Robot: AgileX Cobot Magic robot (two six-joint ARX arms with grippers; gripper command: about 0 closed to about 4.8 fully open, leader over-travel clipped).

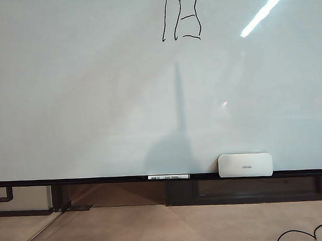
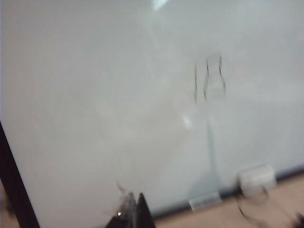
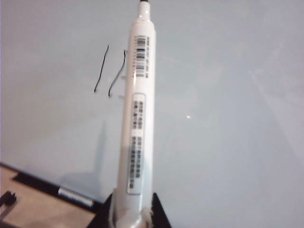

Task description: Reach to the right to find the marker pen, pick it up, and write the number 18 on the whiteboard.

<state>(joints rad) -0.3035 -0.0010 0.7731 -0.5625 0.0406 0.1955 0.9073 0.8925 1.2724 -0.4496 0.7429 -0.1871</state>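
Pen: my right tool (image 3: pixel 134 216) grips the base of a slim white labelled plastic marker pen (image 3: pixel 138 114), dark tip toward the glossy pale whiteboard (image 1: pixel 67 104).
Handling: I judge it light, stiff, slippery; hold low on the barrel.
Left tool (image 2: pixel 134 211): low at board, fingers look closed, empty.
Writing: black handwritten number 18 (image 1: pixel 181 18) sits high on board.

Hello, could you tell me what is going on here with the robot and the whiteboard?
The number 18 already stands near the top of the whiteboard. The right gripper holds a white labelled marker pen, tip off the board. The left gripper is shut and empty, facing the board. A printed label and an eraser rest on the bottom rail.
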